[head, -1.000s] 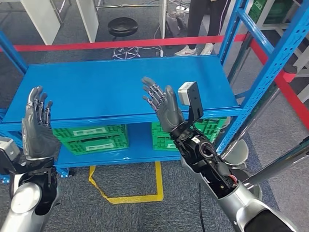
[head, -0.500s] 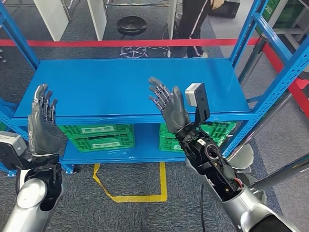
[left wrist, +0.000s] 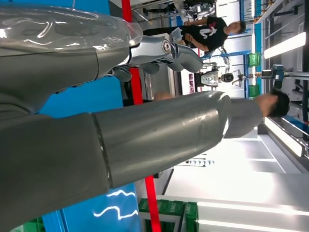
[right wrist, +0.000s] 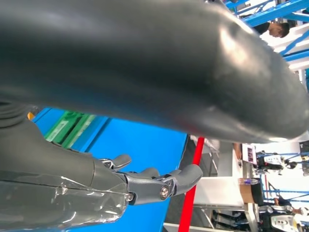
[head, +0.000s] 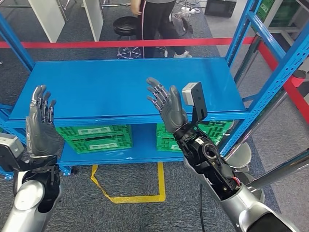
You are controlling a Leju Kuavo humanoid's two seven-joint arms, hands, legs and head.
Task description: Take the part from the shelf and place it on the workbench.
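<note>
The blue shelf [head: 109, 87] stands in front of me, its top board at about hand height. My left hand [head: 40, 123] is raised at the shelf's left front corner, fingers spread upward, holding nothing. My right hand [head: 167, 104] is raised over the front edge near the middle, fingers apart and palm turned away, also holding nothing. In the left wrist view the left hand [left wrist: 109, 145] has its fingers extended with nothing in them. The right wrist view shows the right hand [right wrist: 146, 63] the same way, above the blue board [right wrist: 146, 145].
Green crates [head: 94, 137] [head: 213, 129] sit on the lower shelf. Blue uprights [head: 269, 72] rise at the right. A red tape barrier [head: 73, 44] runs behind the shelf, with a person [head: 156, 24] and a black stool [head: 123, 25] beyond it. Yellow tape [head: 127, 195] marks the floor.
The whole picture has shifted slightly, so the camera moved. The person behind the barrier has walked to the left. Both hands keep the same raised, spread posture.
</note>
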